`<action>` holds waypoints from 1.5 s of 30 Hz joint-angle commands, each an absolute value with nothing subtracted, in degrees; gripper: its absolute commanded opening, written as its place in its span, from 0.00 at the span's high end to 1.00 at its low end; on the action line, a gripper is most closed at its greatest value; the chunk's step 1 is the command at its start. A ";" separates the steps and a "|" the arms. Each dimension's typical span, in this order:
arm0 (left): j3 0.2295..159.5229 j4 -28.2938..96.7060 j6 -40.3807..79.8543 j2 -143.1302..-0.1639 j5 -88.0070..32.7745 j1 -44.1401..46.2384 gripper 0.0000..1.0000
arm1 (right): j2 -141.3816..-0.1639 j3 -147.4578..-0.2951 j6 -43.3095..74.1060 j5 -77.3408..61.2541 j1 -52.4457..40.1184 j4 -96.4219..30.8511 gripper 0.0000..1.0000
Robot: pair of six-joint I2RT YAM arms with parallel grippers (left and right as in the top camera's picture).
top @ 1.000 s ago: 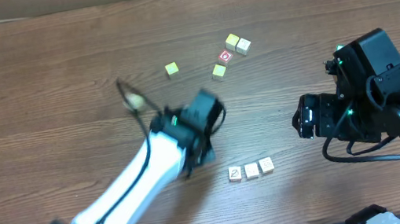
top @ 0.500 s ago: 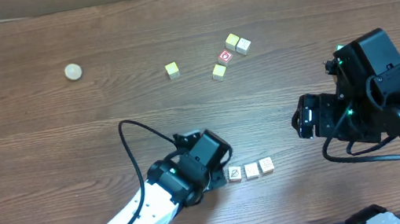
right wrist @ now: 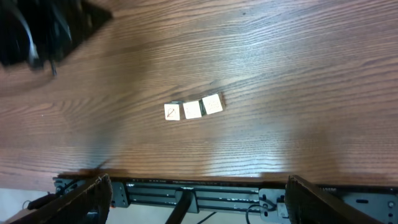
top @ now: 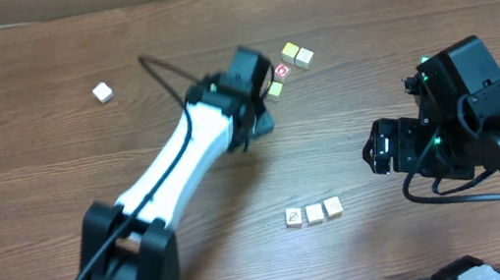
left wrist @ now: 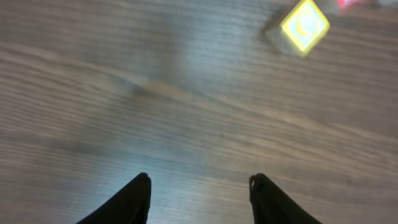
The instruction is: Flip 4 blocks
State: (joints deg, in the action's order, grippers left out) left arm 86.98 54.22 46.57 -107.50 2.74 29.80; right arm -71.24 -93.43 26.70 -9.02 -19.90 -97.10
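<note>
Wood table (top: 59,188), overhead: left arm (top: 193,143) stretches to a red cube (top: 281,71) and yellow cubes (top: 289,52). Three pale blocks (top: 315,213) sit in a front row, with a lone block (top: 103,91) far left. Left wrist: left gripper (left wrist: 199,182) apart, empty, yellow cube (left wrist: 305,26) ahead. Right wrist: right gripper (right wrist: 198,180) wide, empty, over the faint-printed row.

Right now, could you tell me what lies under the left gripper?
Only bare table shows between the fingers of the open left gripper; a yellow block lies ahead, untouched. Overhead, the arm covers the wood beneath itself, so anything there is hidden.
</note>
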 commanded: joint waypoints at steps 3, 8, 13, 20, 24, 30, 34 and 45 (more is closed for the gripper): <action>108.22 62.41 45.39 -123.52 2.50 24.99 0.52 | -70.72 -94.56 26.26 -9.32 -19.86 -97.06 0.10; 119.48 67.77 45.19 -132.16 0.99 21.76 0.49 | -70.72 -94.56 25.41 -9.32 -19.86 -97.06 0.09; 122.30 68.05 45.12 -134.58 0.69 19.49 0.45 | -70.74 -94.56 25.23 -9.32 -19.86 -97.06 0.08; 121.97 66.83 40.03 -134.78 2.50 17.85 0.38 | -70.74 -94.56 25.21 -9.32 -19.86 -97.06 0.07; 121.95 65.95 35.75 -135.57 1.80 17.58 0.35 | -70.78 -94.56 25.23 -9.32 -19.86 -97.03 0.07; 121.95 64.45 32.73 -138.23 -0.03 17.58 0.37 | -70.78 -94.56 25.23 -9.58 -19.86 -97.06 0.07; 121.95 64.18 32.71 -139.63 -0.03 17.47 0.45 | -70.78 -94.56 25.21 -10.37 -19.86 -97.06 0.07; 121.95 62.81 32.75 -140.16 0.56 16.08 0.51 | -70.78 -94.56 25.23 -10.39 -19.86 -97.06 0.07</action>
